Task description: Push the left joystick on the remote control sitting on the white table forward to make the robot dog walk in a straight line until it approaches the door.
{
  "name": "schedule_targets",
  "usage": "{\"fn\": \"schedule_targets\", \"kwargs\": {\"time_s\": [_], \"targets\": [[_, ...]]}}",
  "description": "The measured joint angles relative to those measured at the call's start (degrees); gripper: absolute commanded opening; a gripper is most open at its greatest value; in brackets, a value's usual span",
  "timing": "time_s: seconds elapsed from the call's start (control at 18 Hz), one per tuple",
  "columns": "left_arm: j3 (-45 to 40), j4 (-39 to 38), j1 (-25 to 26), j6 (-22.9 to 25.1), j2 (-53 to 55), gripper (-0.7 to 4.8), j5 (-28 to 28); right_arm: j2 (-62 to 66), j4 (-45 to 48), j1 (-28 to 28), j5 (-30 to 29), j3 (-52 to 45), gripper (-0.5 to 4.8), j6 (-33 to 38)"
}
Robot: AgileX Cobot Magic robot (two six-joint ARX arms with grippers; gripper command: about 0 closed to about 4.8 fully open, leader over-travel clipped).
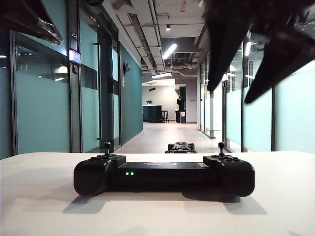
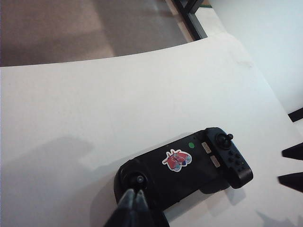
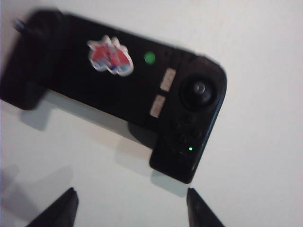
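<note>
The remote (image 1: 164,173) lay on the white table (image 1: 39,206), its left joystick (image 2: 139,179) upright, the robot dog (image 1: 181,147) beyond in the corridor. My left gripper (image 2: 135,196), fingers together and empty, hovered high above the table. My right gripper (image 3: 131,205) hung wide open, empty, near the remote's other end.
</note>
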Motion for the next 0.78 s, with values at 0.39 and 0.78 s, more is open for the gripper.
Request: {"fn": "schedule_targets", "kwargs": {"time_s": [0.39,0.78], "targets": [[0.00,0.00,0.00,-0.02,0.00,-0.05,0.42,7.58,-2.23,-0.13,4.07,0.07,3.15,1.40],[0.00,0.00,0.00,-0.04,0.00,-0.05,1.27,14.56,1.22,-1.01,2.36,0.07,3.15,1.40]]}}
